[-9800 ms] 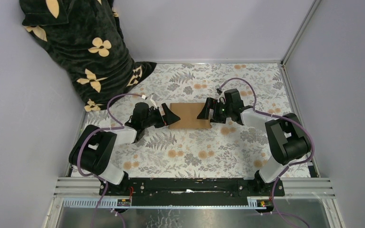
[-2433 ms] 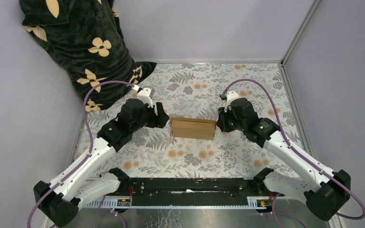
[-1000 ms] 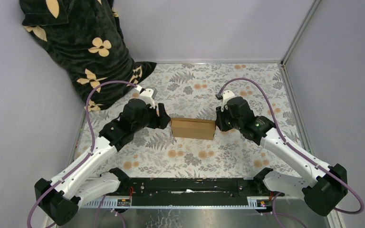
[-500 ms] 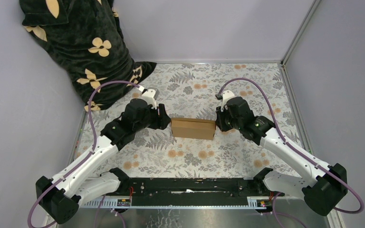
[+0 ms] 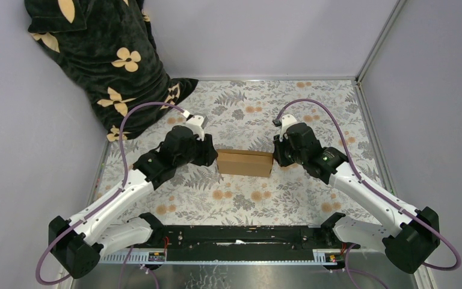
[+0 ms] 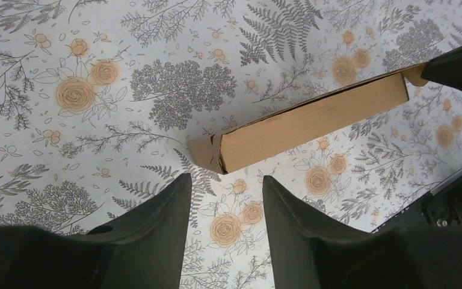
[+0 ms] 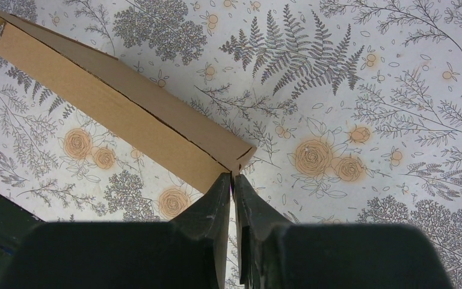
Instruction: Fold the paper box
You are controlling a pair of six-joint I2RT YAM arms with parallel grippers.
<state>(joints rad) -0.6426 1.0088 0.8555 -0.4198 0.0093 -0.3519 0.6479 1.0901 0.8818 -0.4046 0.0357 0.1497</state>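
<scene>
Above floral table (image 5: 246, 198) hangs 1 paper box (image 5: 244, 162) between 2 tools — left tool (image 6: 225, 179) gaping, right tool (image 7: 233, 176) narrow at its corner.

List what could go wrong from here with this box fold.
1. The left gripper stands open with the paper box's end flap just beyond its fingertips, not between them; closing may miss or crumple it.
2. The right gripper, nearly shut, holds the box up by only the corner at its other end; a push there may swing the box or slide it out of the grip.
3. A seam along the box's side shows a thin gap and may spring open.
</scene>
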